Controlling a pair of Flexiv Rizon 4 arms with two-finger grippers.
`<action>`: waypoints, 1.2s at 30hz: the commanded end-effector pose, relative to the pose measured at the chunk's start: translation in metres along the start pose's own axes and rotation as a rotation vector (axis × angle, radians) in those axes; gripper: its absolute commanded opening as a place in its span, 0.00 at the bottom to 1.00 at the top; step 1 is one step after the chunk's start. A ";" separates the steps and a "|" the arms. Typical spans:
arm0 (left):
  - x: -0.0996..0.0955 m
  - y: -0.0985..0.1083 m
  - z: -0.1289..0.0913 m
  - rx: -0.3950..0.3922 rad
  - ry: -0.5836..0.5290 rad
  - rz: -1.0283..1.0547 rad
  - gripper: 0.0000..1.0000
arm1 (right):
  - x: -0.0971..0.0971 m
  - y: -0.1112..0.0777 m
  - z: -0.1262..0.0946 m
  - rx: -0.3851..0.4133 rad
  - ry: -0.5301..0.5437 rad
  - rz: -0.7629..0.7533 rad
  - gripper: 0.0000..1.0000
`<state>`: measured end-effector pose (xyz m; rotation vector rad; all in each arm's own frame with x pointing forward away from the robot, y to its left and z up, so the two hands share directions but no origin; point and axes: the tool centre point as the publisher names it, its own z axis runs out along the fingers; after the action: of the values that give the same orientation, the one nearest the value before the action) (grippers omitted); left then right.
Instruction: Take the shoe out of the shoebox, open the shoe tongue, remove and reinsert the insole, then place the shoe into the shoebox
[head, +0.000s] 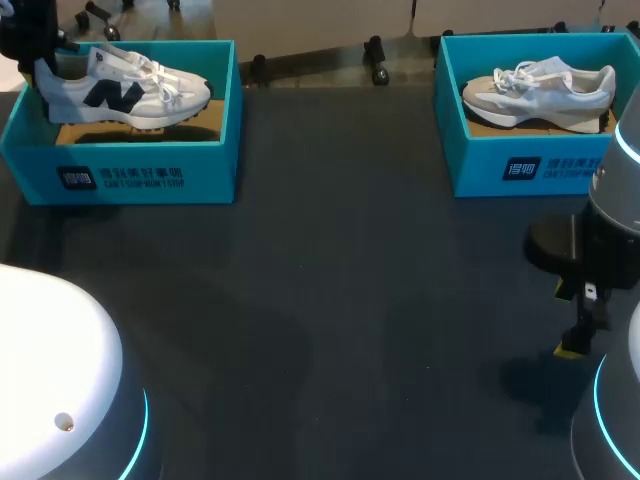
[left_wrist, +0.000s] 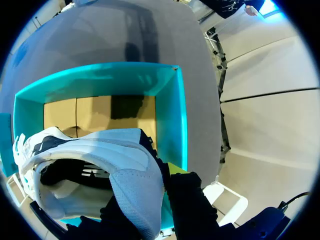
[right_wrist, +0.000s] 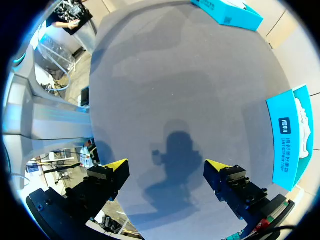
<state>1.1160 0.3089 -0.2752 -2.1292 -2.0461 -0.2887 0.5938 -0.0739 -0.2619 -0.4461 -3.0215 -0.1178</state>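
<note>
Two pale arms with cyan light rings and black, yellow-tipped grippers.
The left arm (head: 50, 350) is a rounded white shell with a thin glowing cyan band and one small round fitting (head: 63, 422) set in its surface. The right arm (head: 615, 200) is grey-white, ringed in the same cyan, and ends in a black block. The right gripper (right_wrist: 167, 167) has two blocky black fingers capped with bright yellow wedges. The left gripper's fingers (left_wrist: 190, 205) are matte black, with a yellow tip (left_wrist: 175, 167) just showing.

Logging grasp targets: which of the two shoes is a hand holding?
The white shoe with dark side markings in the left shoebox; the left hand grips its heel. The pale grey shoe sits untouched.
</note>
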 end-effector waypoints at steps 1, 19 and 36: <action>-0.002 -0.012 -0.001 -0.018 0.005 0.003 0.00 | 0.000 0.000 0.001 -0.001 -0.001 -0.001 1.00; 0.001 -0.044 0.012 -0.014 0.014 0.020 0.00 | 0.000 0.000 0.001 -0.001 -0.001 -0.001 1.00; -0.010 -0.047 0.040 0.023 0.012 -0.005 0.00 | 0.000 0.000 0.001 -0.001 -0.001 -0.001 1.00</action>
<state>1.0671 0.3107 -0.3115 -2.1067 -2.0393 -0.2761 0.5938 -0.0739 -0.2619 -0.4461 -3.0215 -0.1177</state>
